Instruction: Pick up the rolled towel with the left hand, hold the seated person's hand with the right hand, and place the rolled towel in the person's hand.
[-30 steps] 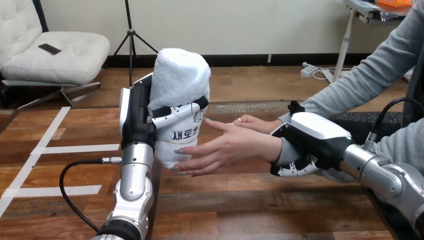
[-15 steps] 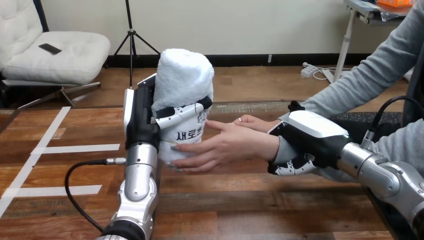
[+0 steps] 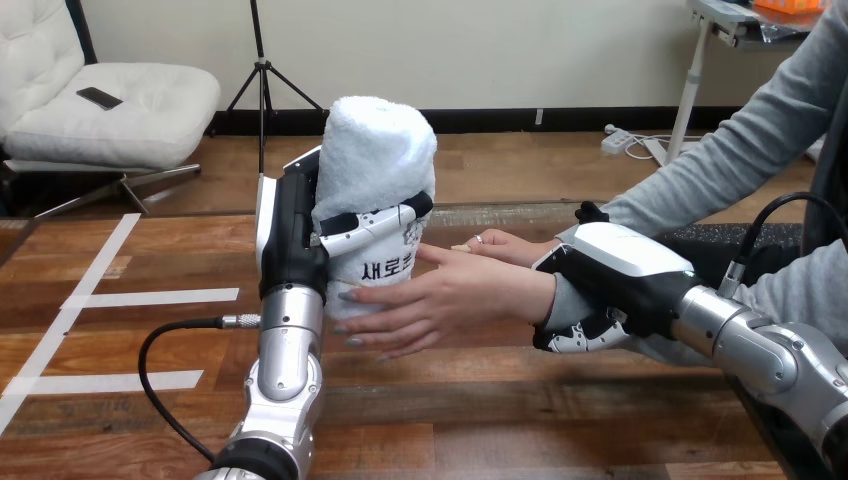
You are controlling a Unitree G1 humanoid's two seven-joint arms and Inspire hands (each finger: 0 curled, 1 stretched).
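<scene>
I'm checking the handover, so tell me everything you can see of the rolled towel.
The rolled towel is white, fluffy terry cloth wound into a thick cylinder, with a rounded top and dark print low on its side. It stands roughly upright, held up over the table. The left hand grips it, fingers curled round its middle. The person's hand, open, lies against its lower part.

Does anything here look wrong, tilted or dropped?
Nothing stands out. The rolled towel stands nearly upright in the left robot hand, touching the person's hand; the right robot hand curls round the person's wrist.
</scene>
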